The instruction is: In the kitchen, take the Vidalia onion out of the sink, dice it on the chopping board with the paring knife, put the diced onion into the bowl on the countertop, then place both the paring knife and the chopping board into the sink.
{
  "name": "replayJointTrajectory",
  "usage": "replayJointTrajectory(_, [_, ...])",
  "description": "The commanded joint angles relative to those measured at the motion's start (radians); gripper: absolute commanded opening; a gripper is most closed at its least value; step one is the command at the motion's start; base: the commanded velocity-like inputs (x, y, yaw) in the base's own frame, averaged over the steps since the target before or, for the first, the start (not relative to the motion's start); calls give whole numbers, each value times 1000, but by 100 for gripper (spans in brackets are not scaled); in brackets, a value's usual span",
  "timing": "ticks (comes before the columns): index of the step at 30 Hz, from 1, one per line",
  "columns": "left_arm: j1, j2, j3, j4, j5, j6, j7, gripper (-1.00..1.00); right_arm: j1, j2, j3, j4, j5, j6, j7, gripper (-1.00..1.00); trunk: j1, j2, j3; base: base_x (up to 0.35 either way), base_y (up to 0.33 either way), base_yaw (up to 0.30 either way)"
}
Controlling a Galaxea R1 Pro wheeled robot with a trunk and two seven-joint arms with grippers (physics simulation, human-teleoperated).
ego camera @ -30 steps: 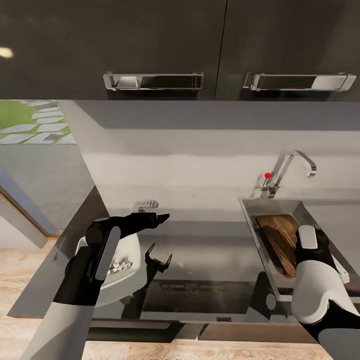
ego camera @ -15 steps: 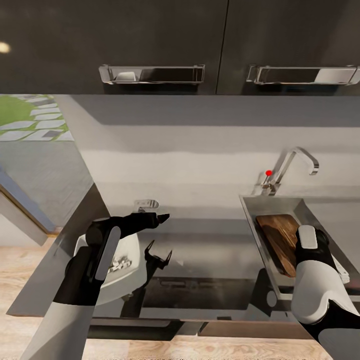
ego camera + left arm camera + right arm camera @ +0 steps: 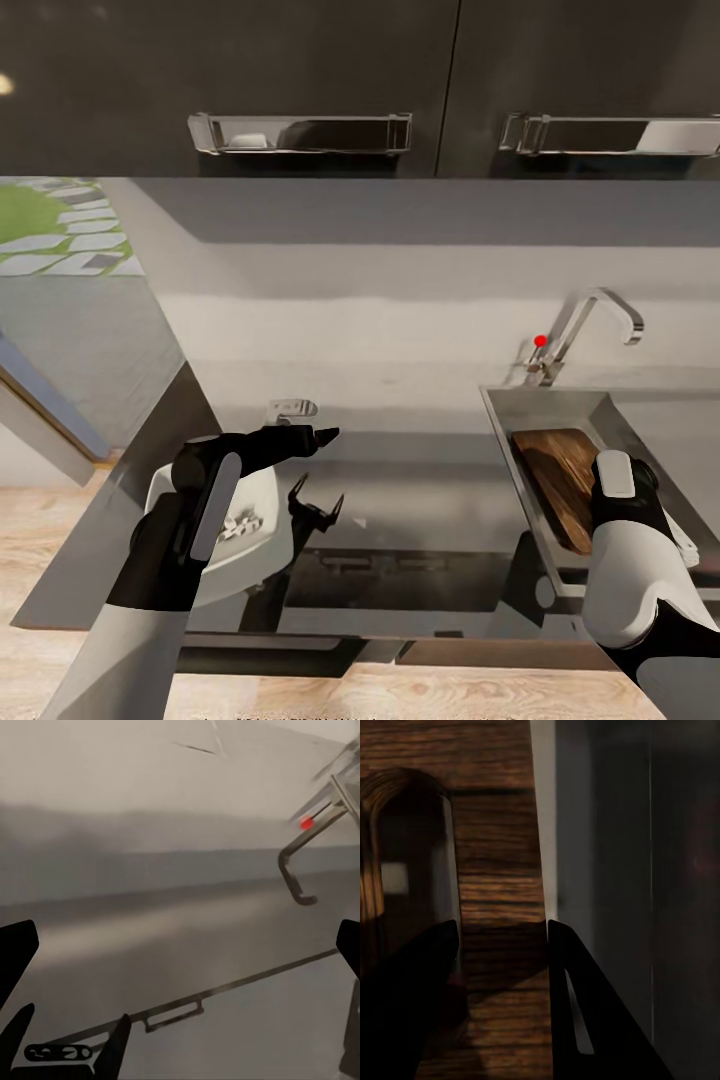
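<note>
Dark brown wood-grain chopping board point(image 3: 556, 478) lying in grey steel sink point(image 3: 505, 412); right end effector point(image 3: 502, 945) clamped on its edge. Left end effector point(image 3: 316, 513) spread apart above grey reflective surface point(image 3: 420, 480), beside white square bowl point(image 3: 262, 515).

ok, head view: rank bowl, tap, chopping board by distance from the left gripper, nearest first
1. bowl: on the countertop beside the left gripper, partly under that arm.
2. tap: off toward the right, at the back edge of the sink.
3. chopping board: farther right, lying in the sink by the right arm.

Tap and chopping board are close to call.
</note>
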Motion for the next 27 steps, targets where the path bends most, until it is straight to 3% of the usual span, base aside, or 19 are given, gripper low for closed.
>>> replayJointTrajectory(1, [-1, -1, 1, -1, -2, 5, -4, 100, -1, 0, -1, -1, -3, 9, -4, -100, 1, -2, -3, 0, 0, 0])
replayJointTrajectory(27, [-1, -1, 1, 0, -2, 5, -3, 100, -1, 0, -1, -1, -3, 10, -4, -100, 1, -2, -10, 12, 0, 0])
